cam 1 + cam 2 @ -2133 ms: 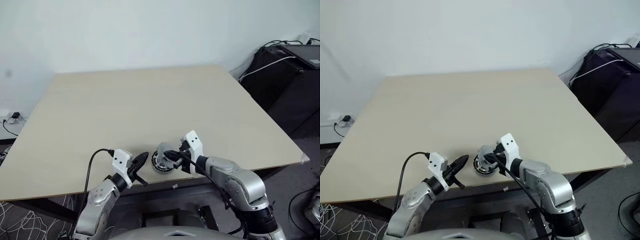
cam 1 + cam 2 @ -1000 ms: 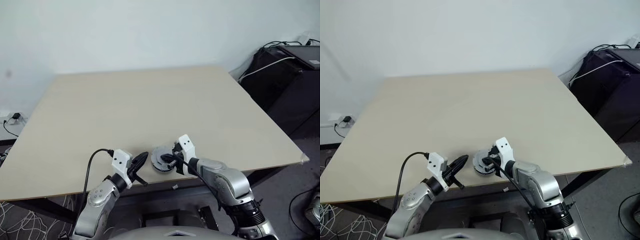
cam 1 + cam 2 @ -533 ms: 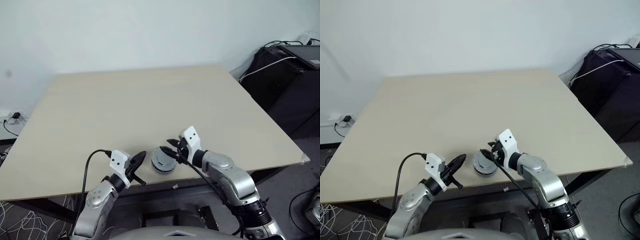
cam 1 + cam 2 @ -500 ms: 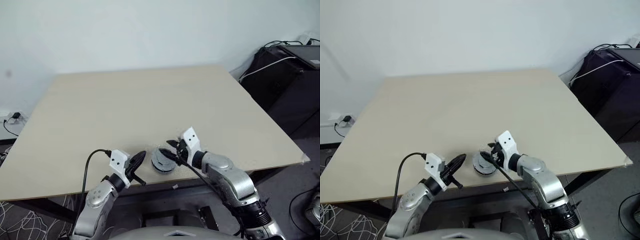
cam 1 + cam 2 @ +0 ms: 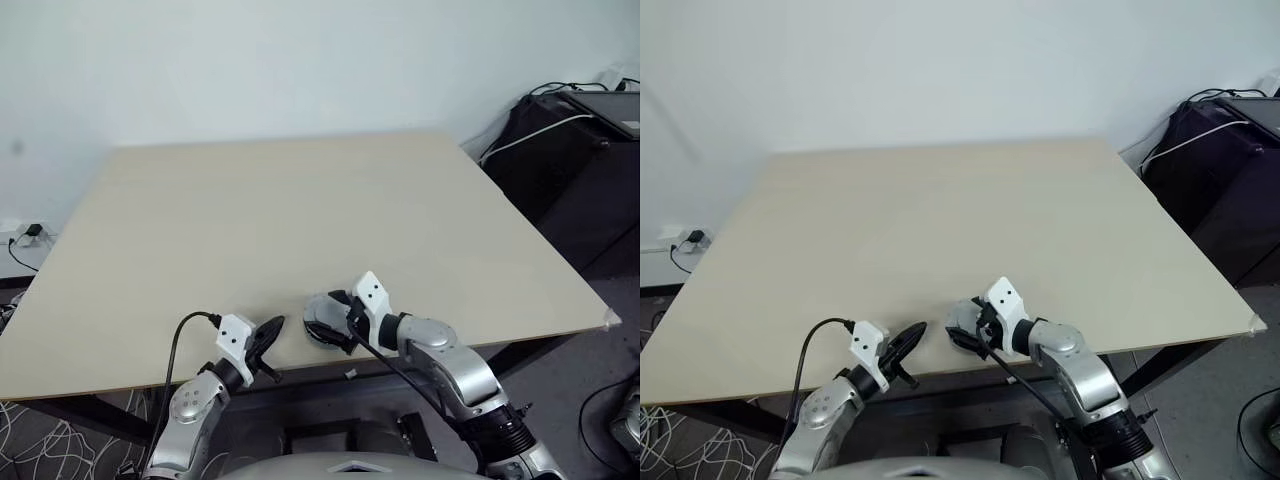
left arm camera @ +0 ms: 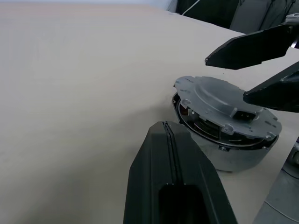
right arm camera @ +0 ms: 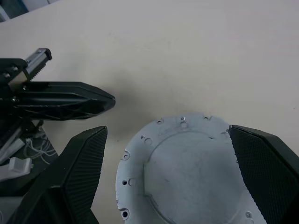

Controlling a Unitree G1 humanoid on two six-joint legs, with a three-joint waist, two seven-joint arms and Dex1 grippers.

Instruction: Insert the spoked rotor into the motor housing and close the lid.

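The round grey motor housing (image 6: 233, 149) stands on the table near its front edge. The silver lid (image 7: 187, 163) lies on top of it. A narrow gap under the lid's rim shows a bit of copper (image 6: 189, 112). The spoked rotor is hidden beneath the lid. My right gripper (image 7: 167, 132) is open, one black finger (image 7: 79, 172) on each side of the lid, gripping nothing. My left gripper (image 5: 270, 330) is shut and empty, its tip (image 6: 164, 130) just left of the housing, apart from it.
The beige table (image 5: 280, 210) stretches away behind the housing; its front edge (image 5: 120, 385) runs right below both grippers. A black case with cables (image 5: 570, 130) stands off the table's right side. Cables and a wall socket (image 5: 25, 235) lie at the far left.
My right gripper has opened and let go of the lid, which now rests on the housing between its fingers. The left gripper has sunk a little toward the table edge.
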